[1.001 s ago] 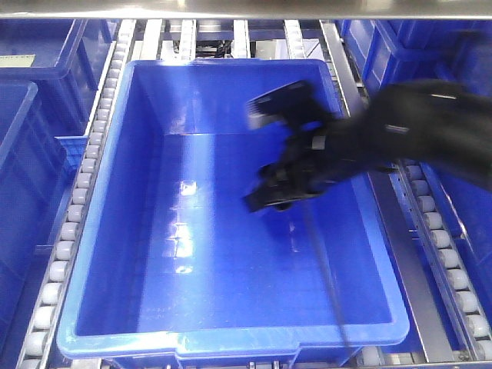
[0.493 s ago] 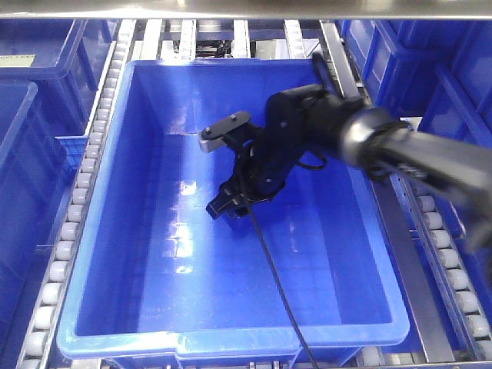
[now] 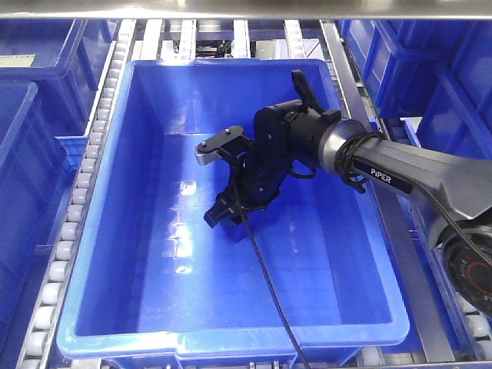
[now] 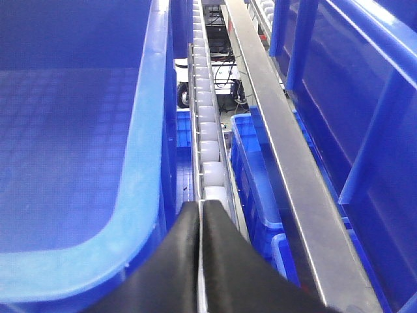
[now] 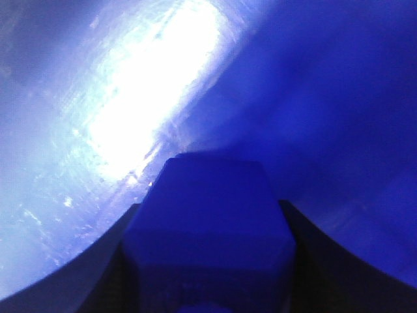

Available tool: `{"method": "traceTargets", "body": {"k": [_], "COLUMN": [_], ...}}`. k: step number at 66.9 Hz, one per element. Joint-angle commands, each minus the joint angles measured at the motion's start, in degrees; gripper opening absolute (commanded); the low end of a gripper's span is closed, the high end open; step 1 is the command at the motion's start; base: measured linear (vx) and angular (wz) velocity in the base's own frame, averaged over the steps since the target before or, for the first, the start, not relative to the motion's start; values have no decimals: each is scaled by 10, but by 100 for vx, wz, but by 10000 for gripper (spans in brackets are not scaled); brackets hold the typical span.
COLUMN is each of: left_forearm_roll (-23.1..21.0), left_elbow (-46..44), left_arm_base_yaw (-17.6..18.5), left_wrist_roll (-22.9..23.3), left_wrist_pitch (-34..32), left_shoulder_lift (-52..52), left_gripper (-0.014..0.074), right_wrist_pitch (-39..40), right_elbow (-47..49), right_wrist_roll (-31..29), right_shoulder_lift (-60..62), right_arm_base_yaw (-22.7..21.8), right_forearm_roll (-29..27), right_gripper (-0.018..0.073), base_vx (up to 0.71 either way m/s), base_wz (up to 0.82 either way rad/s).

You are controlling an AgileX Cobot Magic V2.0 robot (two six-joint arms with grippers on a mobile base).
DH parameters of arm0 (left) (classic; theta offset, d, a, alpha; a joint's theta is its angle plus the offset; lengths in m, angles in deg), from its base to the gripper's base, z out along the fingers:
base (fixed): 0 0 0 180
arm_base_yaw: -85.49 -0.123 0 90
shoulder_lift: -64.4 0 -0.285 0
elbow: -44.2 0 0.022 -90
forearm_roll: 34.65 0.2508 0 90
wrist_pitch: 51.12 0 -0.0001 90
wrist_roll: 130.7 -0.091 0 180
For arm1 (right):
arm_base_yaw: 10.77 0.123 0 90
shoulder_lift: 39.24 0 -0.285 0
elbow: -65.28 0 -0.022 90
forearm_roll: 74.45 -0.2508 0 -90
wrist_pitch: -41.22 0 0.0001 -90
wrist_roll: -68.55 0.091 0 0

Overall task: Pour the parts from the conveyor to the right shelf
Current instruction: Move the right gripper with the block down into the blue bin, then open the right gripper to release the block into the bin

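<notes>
We find the blue block (image 5: pixel 208 228) between the two dark fingers of the right pincer (image 5: pixel 208 261), filling the near middle of the right wrist view; its flat face with clipped corners points toward the glaring bin floor ahead. It looks roughly cubic, so we cannot name a long axis, and its stud does not show. From the front view the block itself is hidden behind the black wrist.

A second ago the right arm (image 3: pixel 400 173) came in blurred over the right side of the bin (image 3: pixel 108 231); half a second ago it had swung left and down. Now the right pincer (image 3: pixel 228 207) sits lower and a little farther left, tilted down toward the floor of the bin's middle, and the picture is sharp, so we judge the motion has nearly stopped. That puts the block inside the bin on the right shelf (image 3: pixel 77 207), held just above the floor; we take the release as the step at hand.

The left pincer (image 4: pixel 199 261) shows its two dark fingers pressed together with nothing between them, over the roller lane (image 4: pixel 208 150) to the right of the bin's near corner (image 4: pixel 140 215).
</notes>
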Motion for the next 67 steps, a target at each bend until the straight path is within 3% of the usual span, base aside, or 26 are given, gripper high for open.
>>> {"method": "traceTargets", "body": {"k": [1, 17, 26, 56, 67], "left_forearm_roll": [-4, -4, -4, -4, -4], "left_elbow": [14, 14, 14, 14, 14], "left_arm_base_yaw": [4, 4, 4, 4, 4], "left_wrist_roll": [3, 3, 3, 3, 3], "left_wrist_pitch": [-43, -43, -43, -43, -43], "left_shoulder_lift": [11, 11, 11, 11, 11], "left_gripper": [-6, -6, -6, -6, -6], "right_wrist_pitch": [19, 42, 61, 80, 156], "right_elbow": [17, 17, 17, 12, -68], "right_wrist_roll": [-4, -4, -4, 0, 1], "right_shoulder_lift": [33, 38, 49, 128, 175], "right_arm_base_yaw": [-1, -1, -1, -1, 0], "right_forearm_roll": [5, 10, 10, 12, 12], "right_gripper": [146, 482, 577, 524, 463], "base_vx": [0, 0, 0, 0, 0], "base_wz": [0, 0, 0, 0, 0]}}
